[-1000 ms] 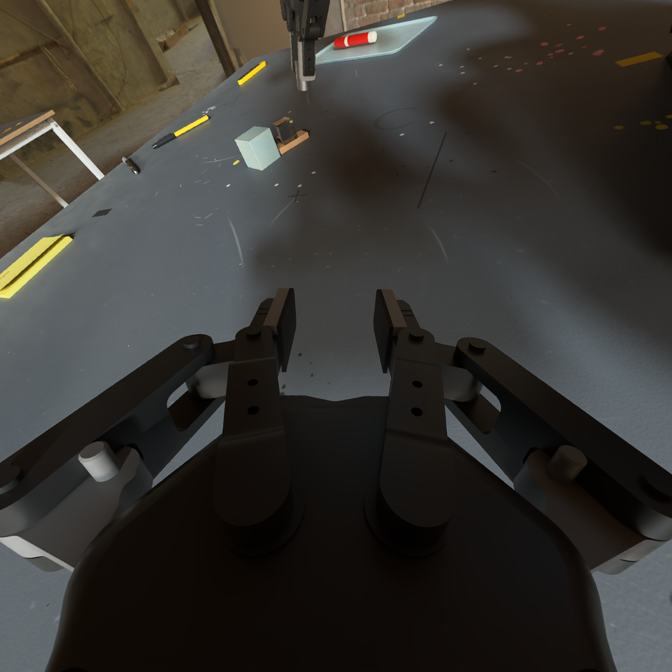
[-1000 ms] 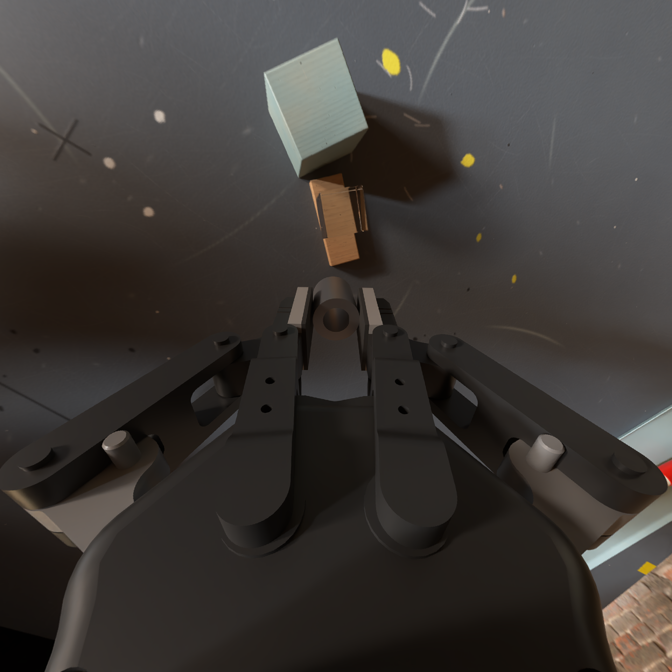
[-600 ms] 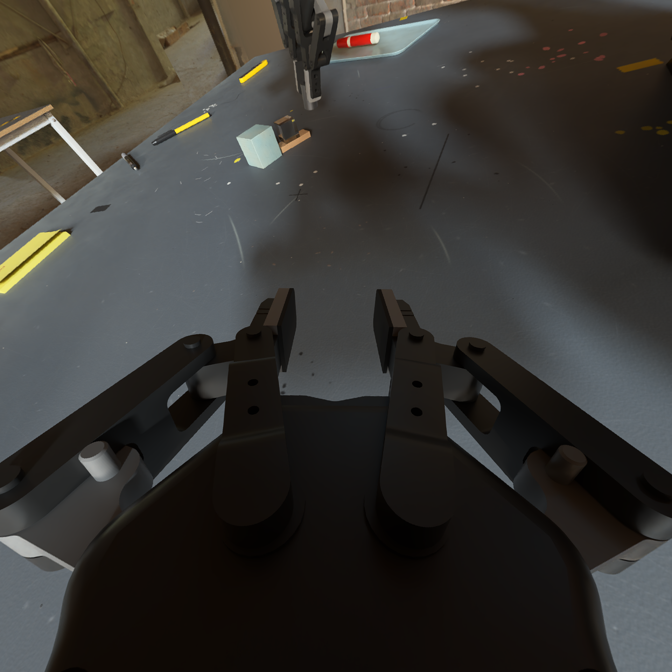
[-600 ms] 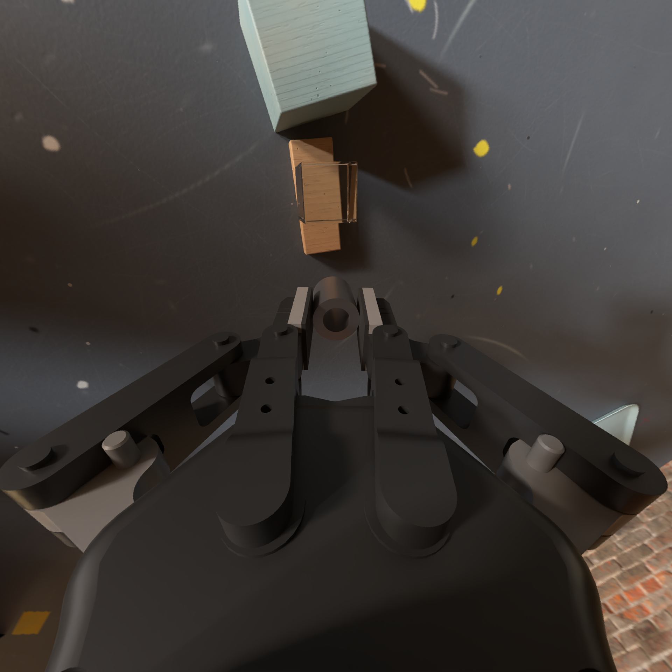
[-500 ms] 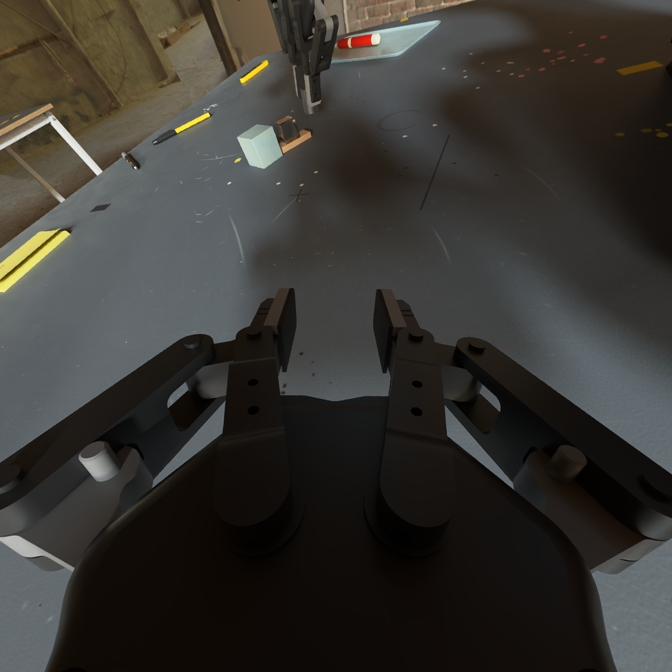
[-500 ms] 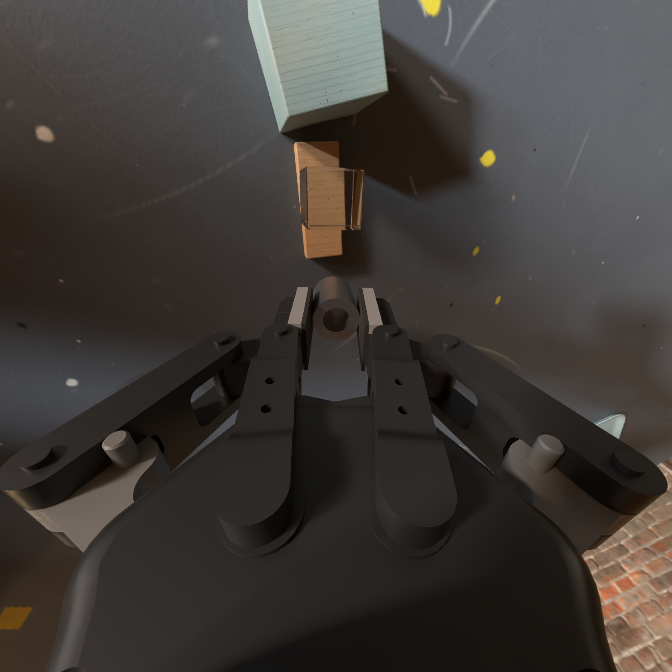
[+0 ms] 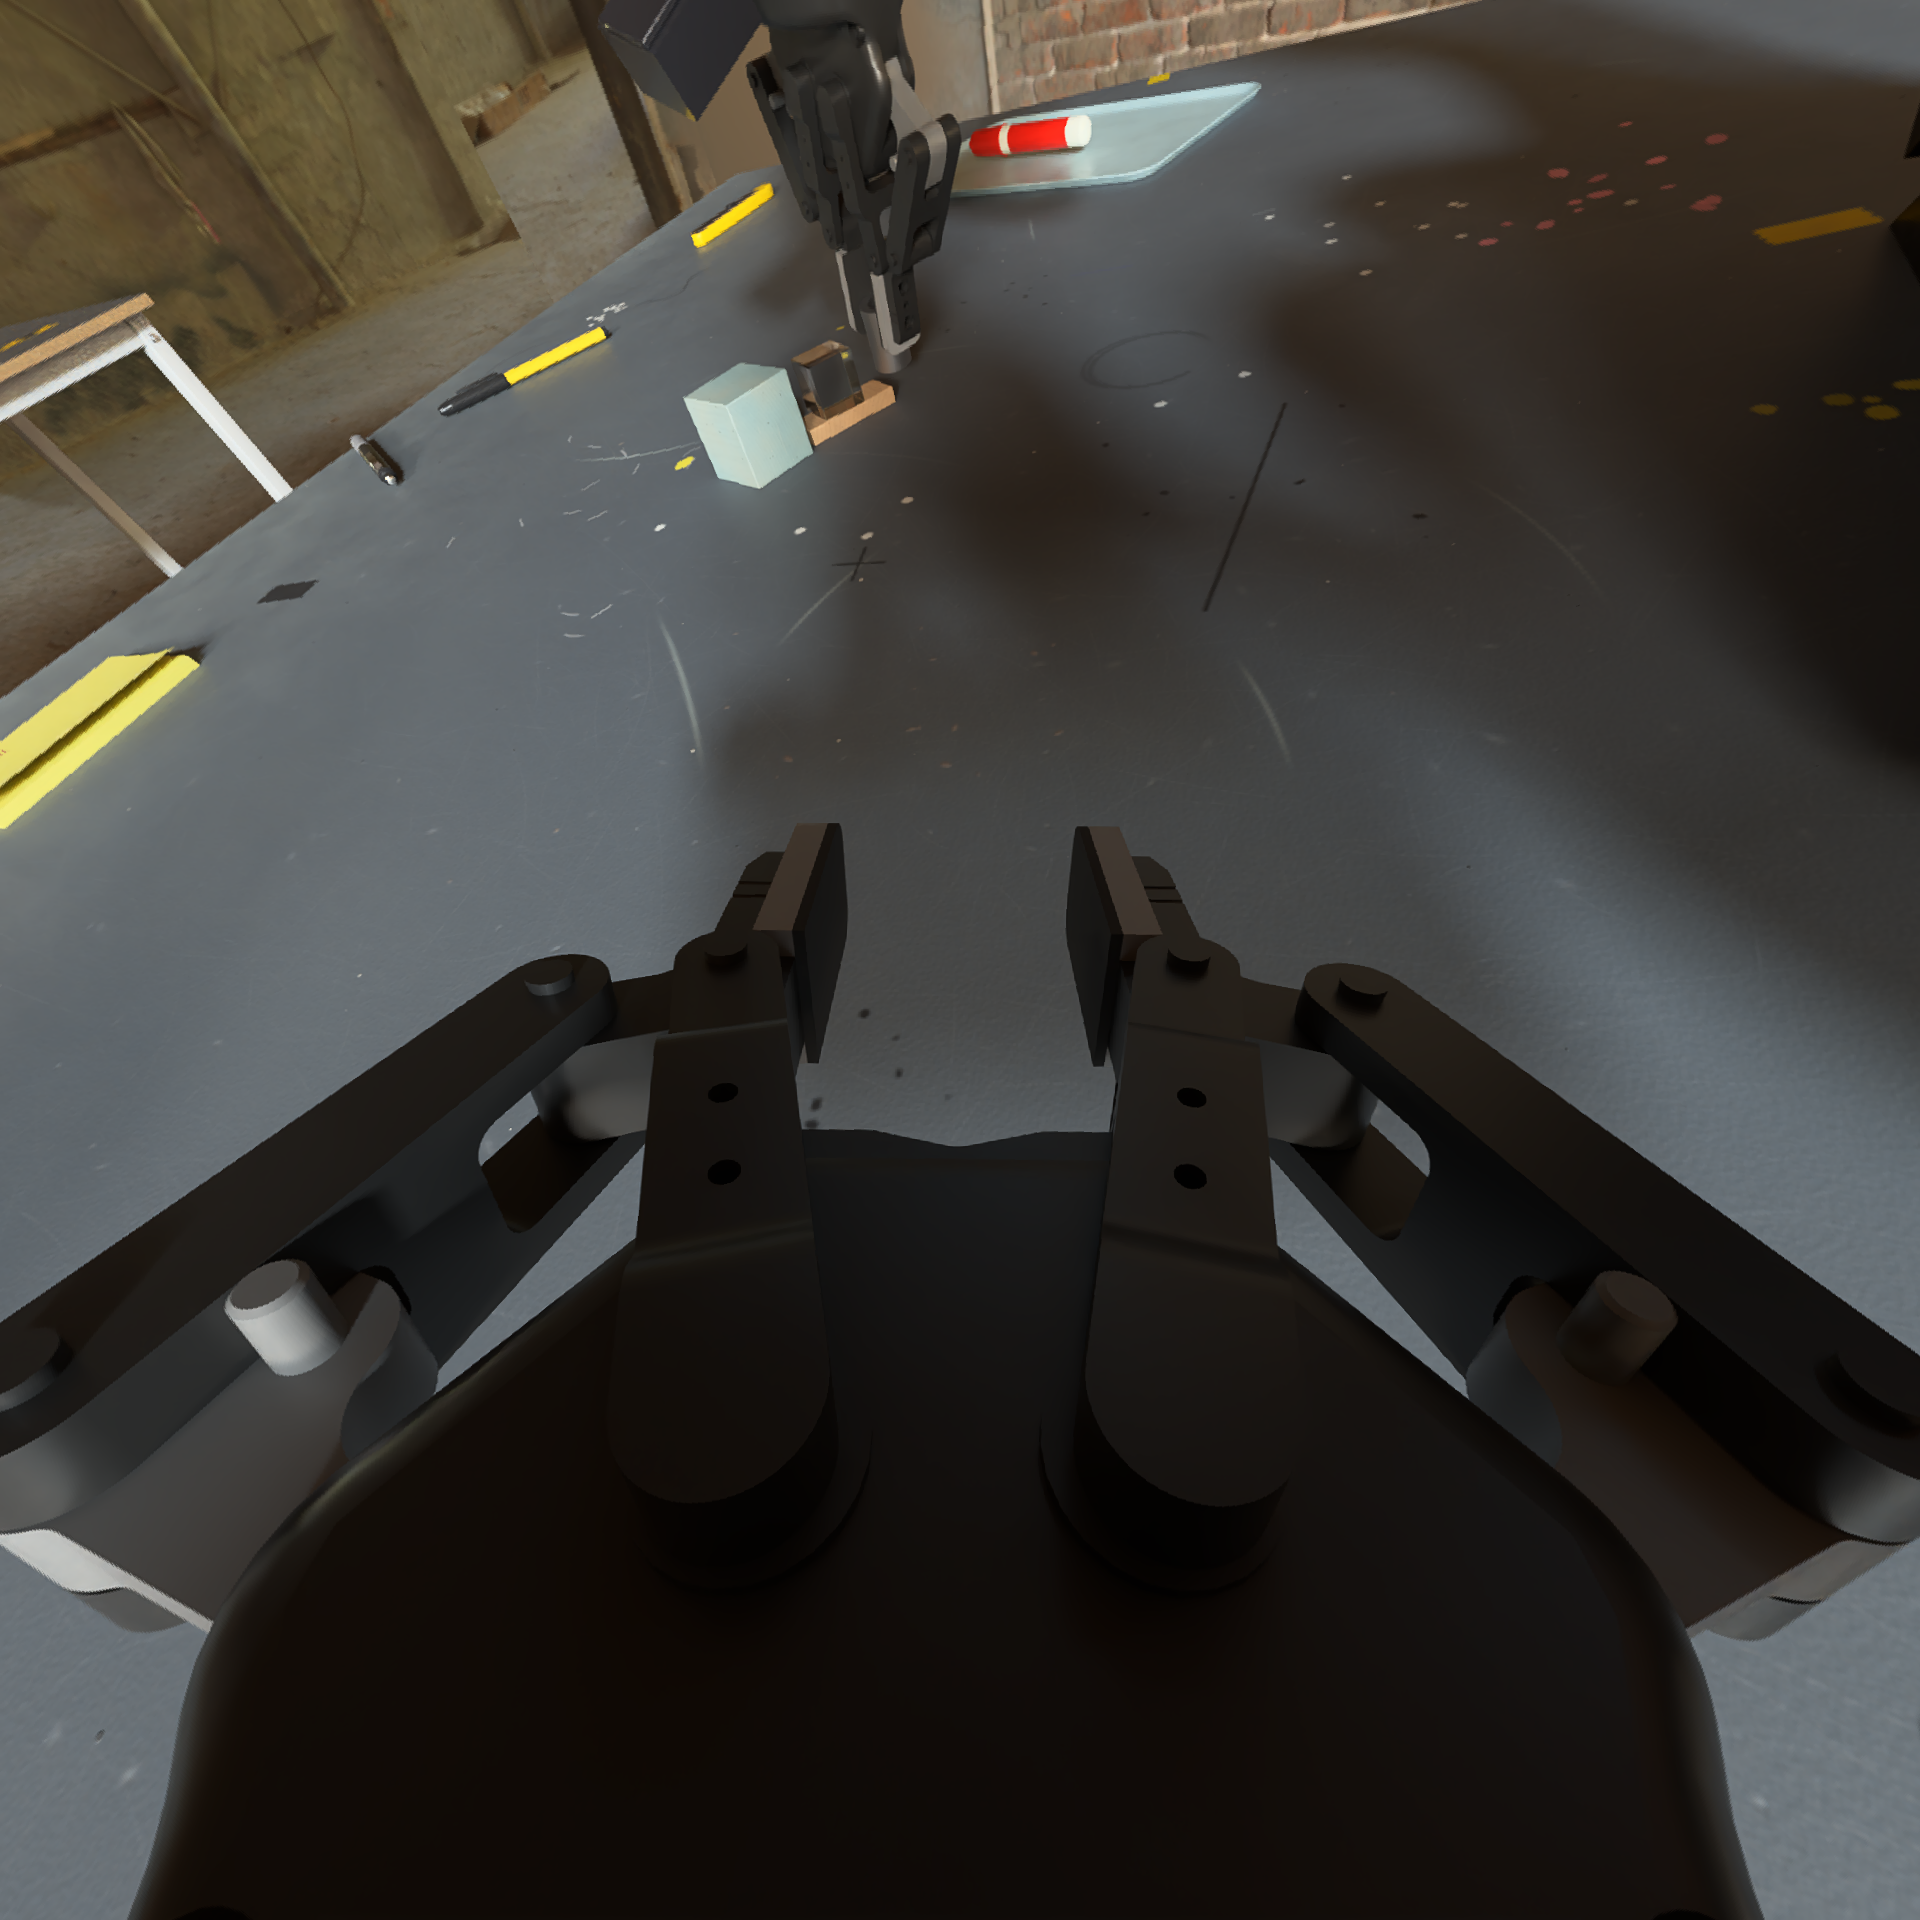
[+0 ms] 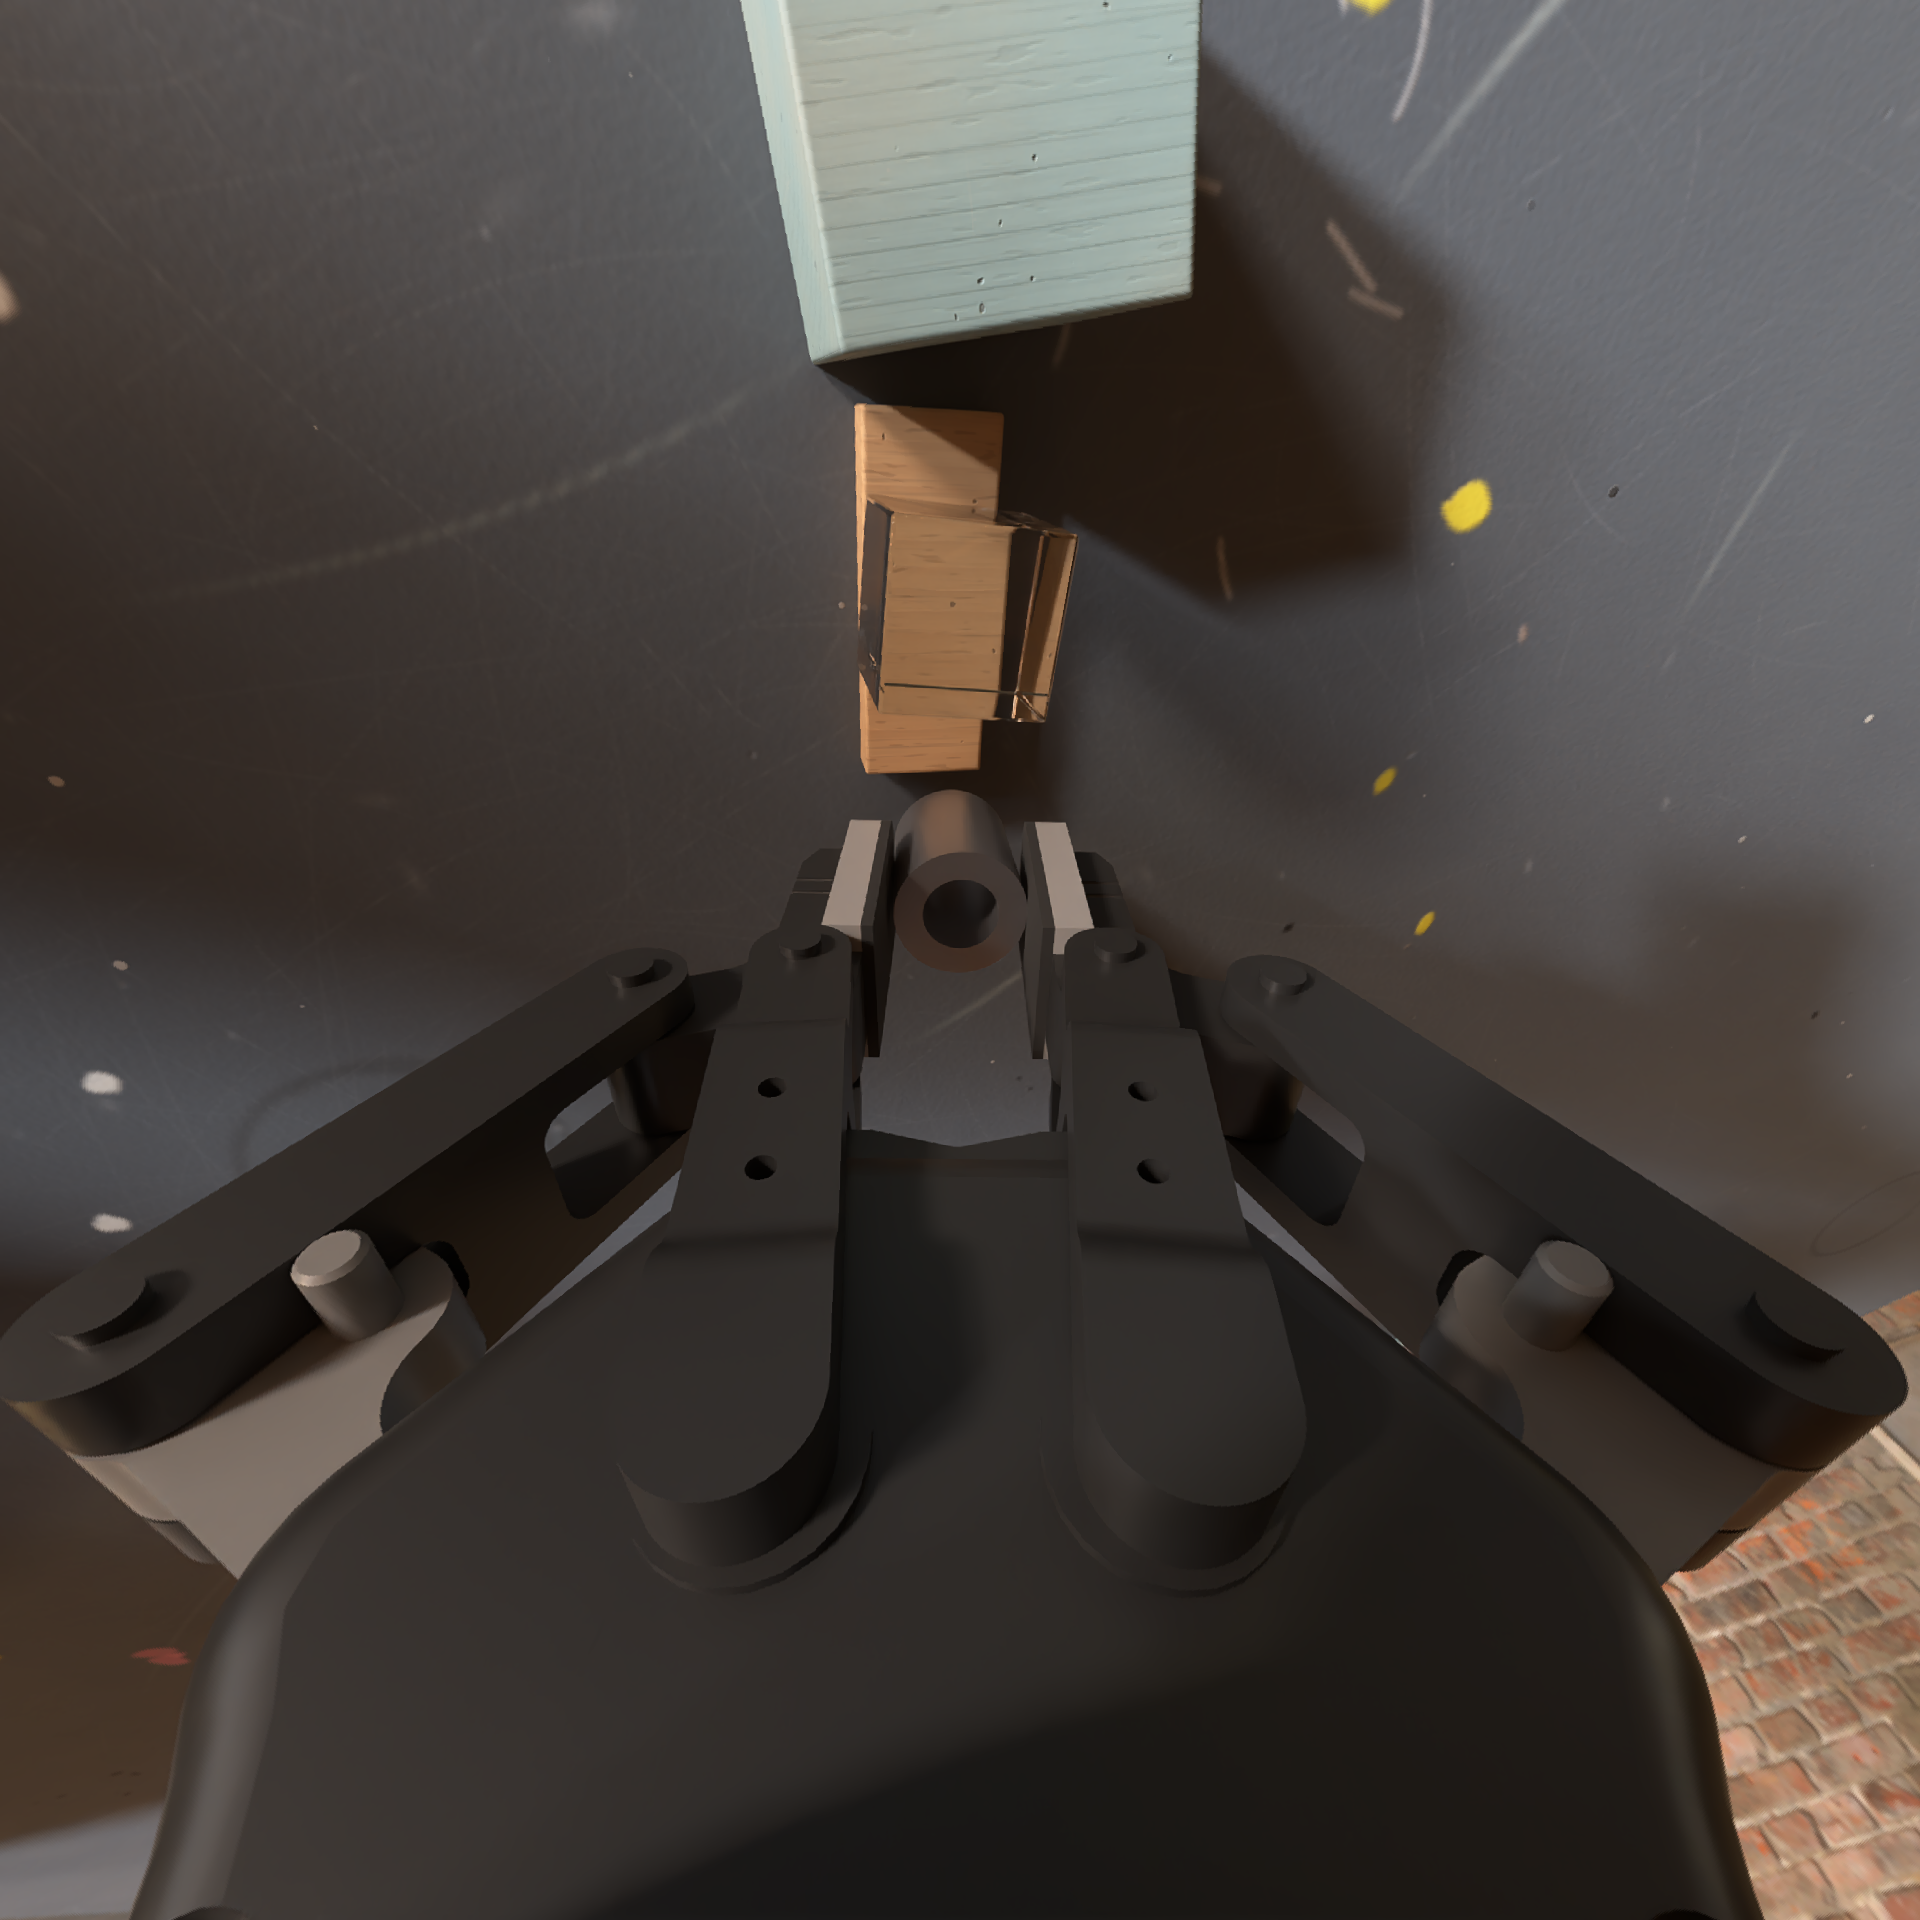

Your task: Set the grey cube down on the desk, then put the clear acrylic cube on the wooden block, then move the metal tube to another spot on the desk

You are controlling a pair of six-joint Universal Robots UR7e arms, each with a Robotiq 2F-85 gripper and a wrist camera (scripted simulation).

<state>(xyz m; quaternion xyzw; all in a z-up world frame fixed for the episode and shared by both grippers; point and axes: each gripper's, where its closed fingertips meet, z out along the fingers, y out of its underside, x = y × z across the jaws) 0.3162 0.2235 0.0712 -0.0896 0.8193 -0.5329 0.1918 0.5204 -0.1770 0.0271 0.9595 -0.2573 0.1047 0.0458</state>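
Note:
My right gripper is shut on the metal tube, held upright close above the desk just short of the wooden block. The clear acrylic cube sits on the wooden block. The grey cube rests on the desk just beyond the block. In the left wrist view the grey cube, the block with the clear cube and the right gripper show far off. My left gripper is open and empty, low over the desk.
A glass tray holding a red tube lies at the far end. A yellow-and-black marker, a small dark clip and yellow strips lie along the desk's left edge. A side table stands beyond it.
My right gripper has come down and closer to the wooden block with the tube still in its grip. My left gripper has hardly moved.

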